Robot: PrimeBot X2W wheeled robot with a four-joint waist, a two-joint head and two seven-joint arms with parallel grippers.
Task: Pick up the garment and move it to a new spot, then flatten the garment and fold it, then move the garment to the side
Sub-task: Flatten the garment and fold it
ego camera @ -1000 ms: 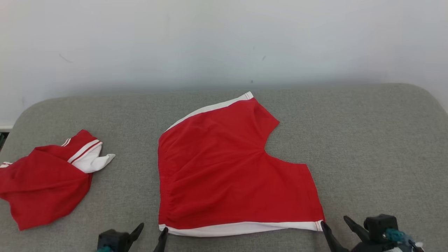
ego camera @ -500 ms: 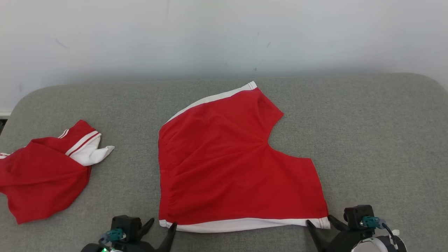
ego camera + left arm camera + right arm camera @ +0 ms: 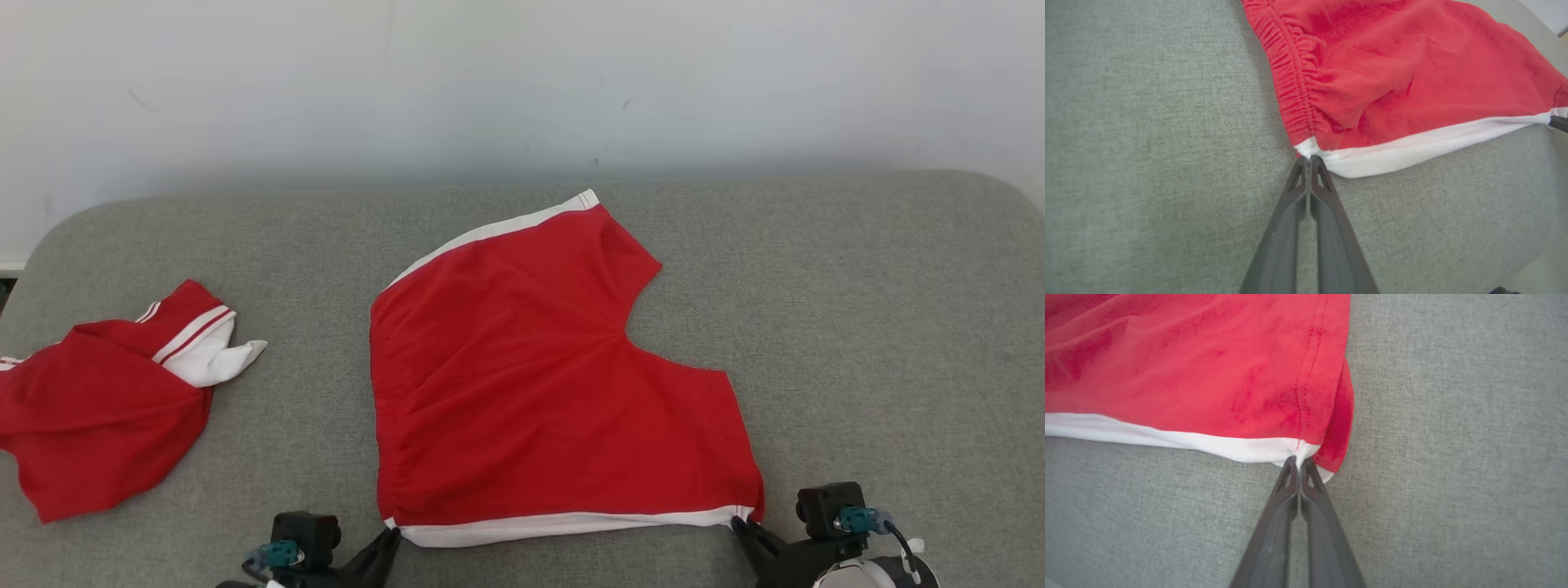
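Left edge of the grey upholstered surface [image 3: 857,327]: a crumpled red-and-white cloth heap [image 3: 98,408], well apart from the work.

Left claw [image 3: 390,539], near edge: fingers pressed together, pinching the white corner where the gathered elastic waistband ends. The left wrist view shows the tips biting the fabric.

Centre: the red cotton shorts with white side stripes [image 3: 531,384] lie spread flat. Waistband to the left, leg openings to the right. One white stripe runs along the near edge, the other along the far left edge.

Right claw [image 3: 739,524]: also closed, clamped on the near right hem corner.

Key relation: the near stripe stretches left to right between the two claws, and the cloth lies beyond them toward the far edge. Likely next step is lifting both corners together and carrying them across to fold.
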